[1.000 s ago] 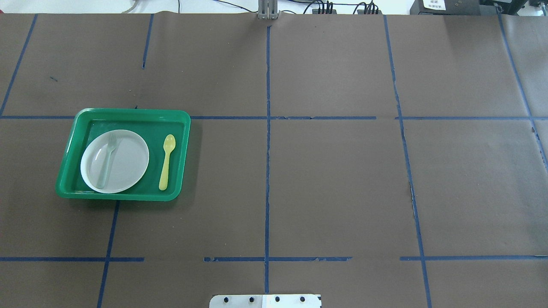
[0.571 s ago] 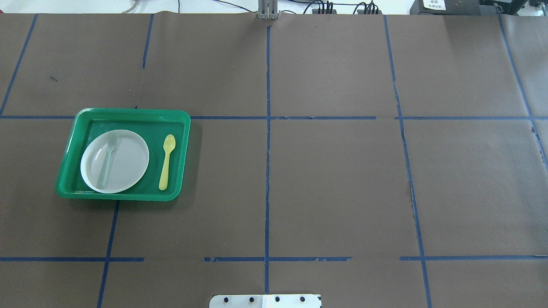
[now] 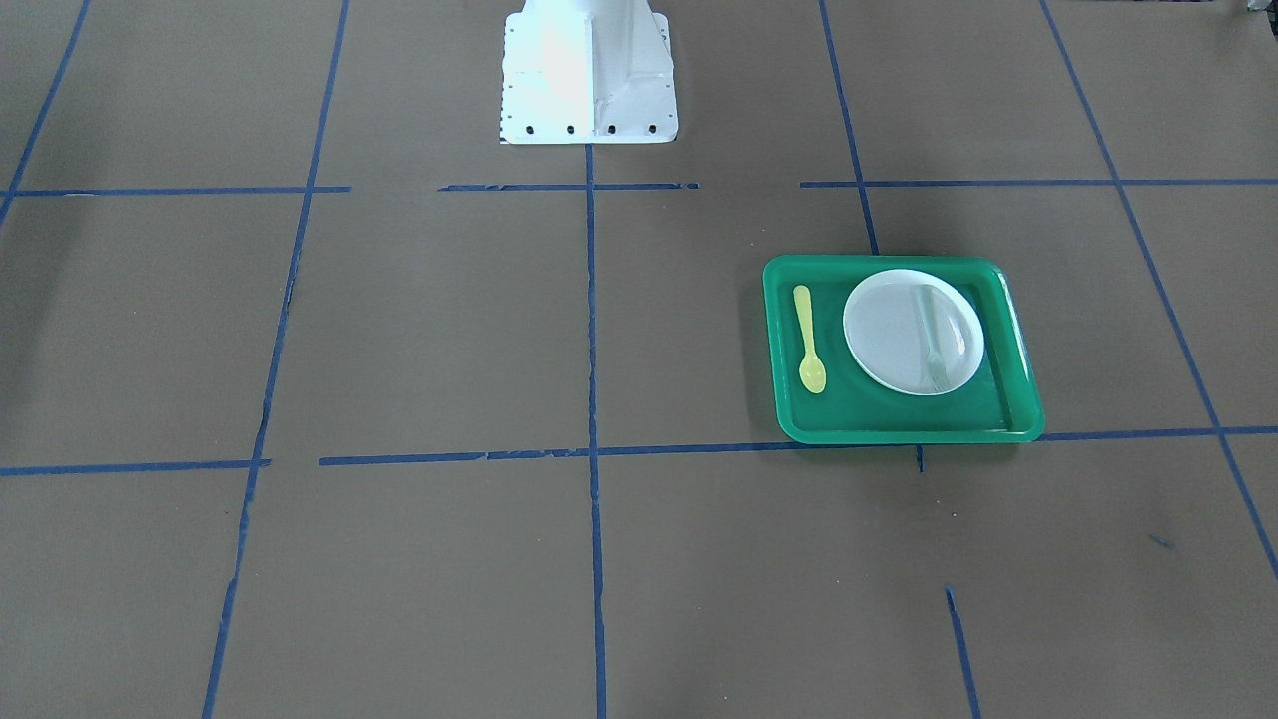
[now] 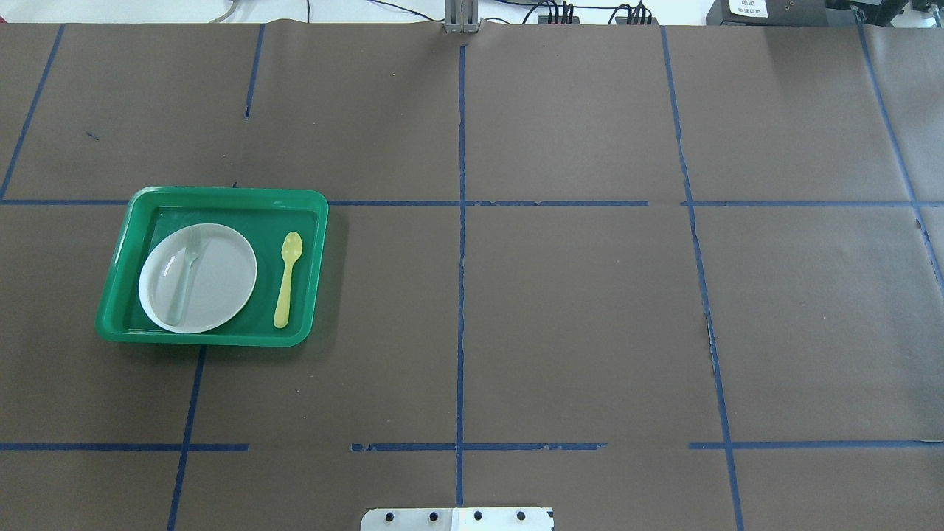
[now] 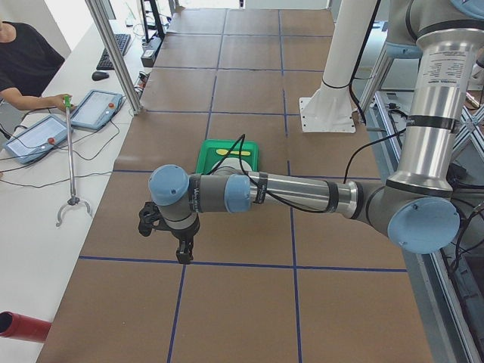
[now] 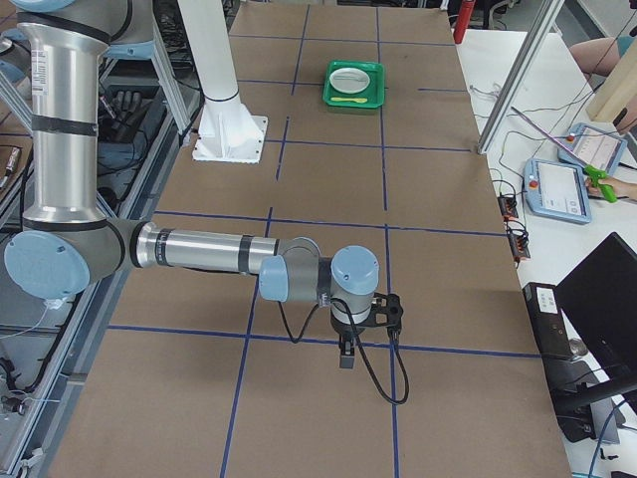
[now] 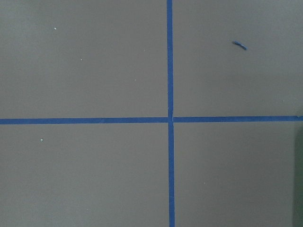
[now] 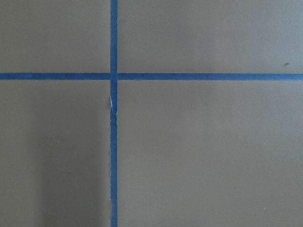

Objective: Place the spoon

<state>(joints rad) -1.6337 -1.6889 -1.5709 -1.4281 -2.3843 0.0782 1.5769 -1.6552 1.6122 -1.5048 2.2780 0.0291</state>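
Observation:
The yellow spoon [image 4: 286, 279] lies flat in the right part of a green tray [image 4: 221, 193], beside a white plate [image 4: 217, 284]. A pale translucent fork [image 4: 184, 276] lies on the plate. The front-facing view also shows the spoon [image 3: 809, 340], the tray [image 3: 899, 435] and the plate [image 3: 889, 340]. Neither gripper shows in the overhead, front-facing or wrist views. The left gripper [image 5: 184, 255] hangs over bare paper near the table's left end, well away from the tray. The right gripper [image 6: 345, 360] hangs near the table's right end. I cannot tell whether either is open or shut.
Brown paper with blue tape lines [image 4: 461, 258] covers the table. The white robot base [image 3: 587, 70] stands at the robot's edge. Side desks hold tablets [image 5: 98, 108] and cables [image 6: 513, 214]. Both wrist views show only paper and tape.

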